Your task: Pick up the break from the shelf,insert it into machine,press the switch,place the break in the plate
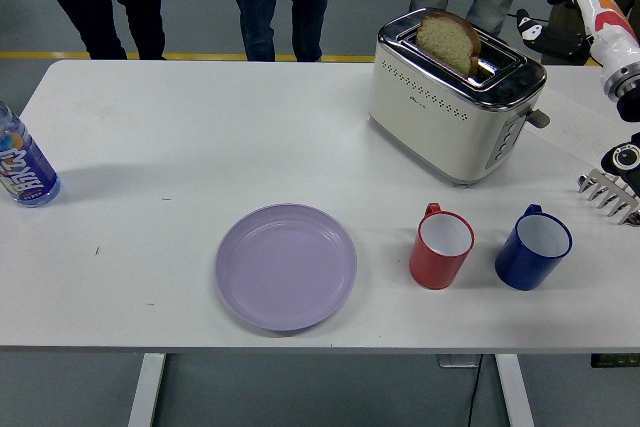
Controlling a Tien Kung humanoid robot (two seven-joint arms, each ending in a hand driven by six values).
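Observation:
A slice of bread [447,41] stands upright in the slot of the cream and chrome toaster [450,107] at the back right of the table. Its lever [538,118] sticks out on the toaster's right end. My right hand [548,9] hovers in the air just right of the toaster's top, above and behind it, fingers spread and holding nothing. It touches neither bread nor toaster. The lilac plate [286,265] lies empty near the front middle. The metal rack [611,190] sits at the right edge with no bread visible in it. My left arm is out of view.
A red mug [441,246] and a blue mug [533,247] stand in front of the toaster. A water bottle [22,165] stands at the left edge. Several people stand along the table's far side, hands out of sight.

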